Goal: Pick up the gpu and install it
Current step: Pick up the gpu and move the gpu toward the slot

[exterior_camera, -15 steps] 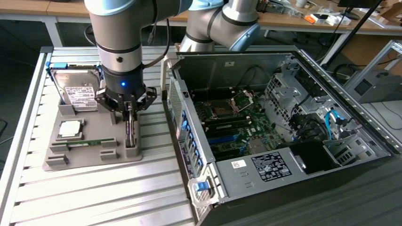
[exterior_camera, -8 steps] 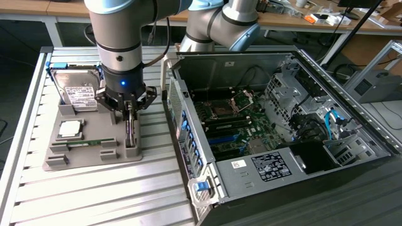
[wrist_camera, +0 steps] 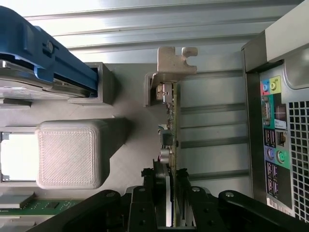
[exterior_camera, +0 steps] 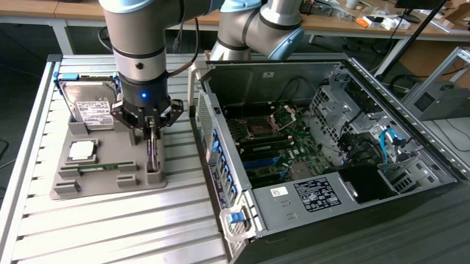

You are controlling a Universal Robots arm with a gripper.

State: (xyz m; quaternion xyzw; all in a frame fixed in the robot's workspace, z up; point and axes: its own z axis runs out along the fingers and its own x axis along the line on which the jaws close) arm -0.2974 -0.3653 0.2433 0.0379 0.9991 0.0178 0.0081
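- The black pincer (exterior_camera: 149, 131) is clenched on the thin dark gpu card (exterior_camera: 152, 157) (silvery metal bracket (wrist_camera: 176, 60) at one end).
- The card stands upright in the grey plastic holder (exterior_camera: 103, 190).

A ribbed metal table (exterior_camera: 110, 220) stands over a dark floor (exterior_camera: 15, 126), a long wooden workbench (exterior_camera: 29, 8) strewn with small items behind it and a grey metal frame (exterior_camera: 441, 69) at the exterior view's right.

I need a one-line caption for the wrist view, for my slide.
The fingers grip the gpu, which stands on edge in its grey holder, beside the rear ports of the computer case.
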